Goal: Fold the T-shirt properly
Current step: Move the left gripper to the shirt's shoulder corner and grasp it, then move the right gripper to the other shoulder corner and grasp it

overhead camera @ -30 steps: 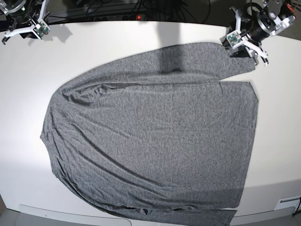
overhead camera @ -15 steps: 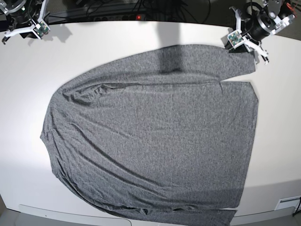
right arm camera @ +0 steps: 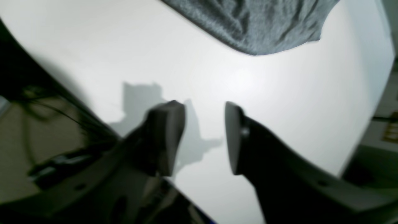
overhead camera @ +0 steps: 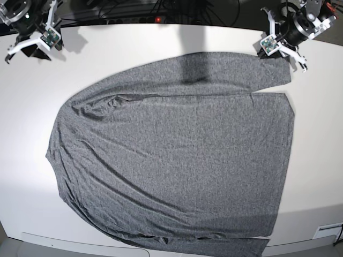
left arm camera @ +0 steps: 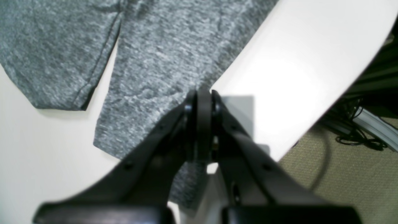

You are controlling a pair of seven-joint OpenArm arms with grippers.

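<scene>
The heather-grey T-shirt (overhead camera: 171, 160) lies spread flat on the white table (overhead camera: 134, 53), one long sleeve running along the far side to the right. My left gripper (overhead camera: 280, 52) is at that sleeve's end. In the left wrist view its jaws (left arm camera: 203, 93) are pressed together right on the sleeve's (left arm camera: 161, 56) outer edge, with cloth running under them. My right gripper (overhead camera: 29, 45) hovers at the far left corner over bare table. The right wrist view shows it (right arm camera: 203, 137) open and empty, with a rumpled part of the shirt (right arm camera: 255, 21) well ahead of it.
Cables and a power strip (overhead camera: 150, 19) lie beyond the table's far edge. Carpeted floor with cables (left arm camera: 342, 174) drops off just right of the left gripper. A white strip (overhead camera: 80, 241) runs along the front edge, where the other sleeve (overhead camera: 225, 247) hangs over.
The left gripper has gone from open to shut at the sleeve's end. The right gripper has opened wider and shifted slightly in over the table. The far sleeve has shifted slightly toward the front at its right end; the rest of the shirt has not moved.
</scene>
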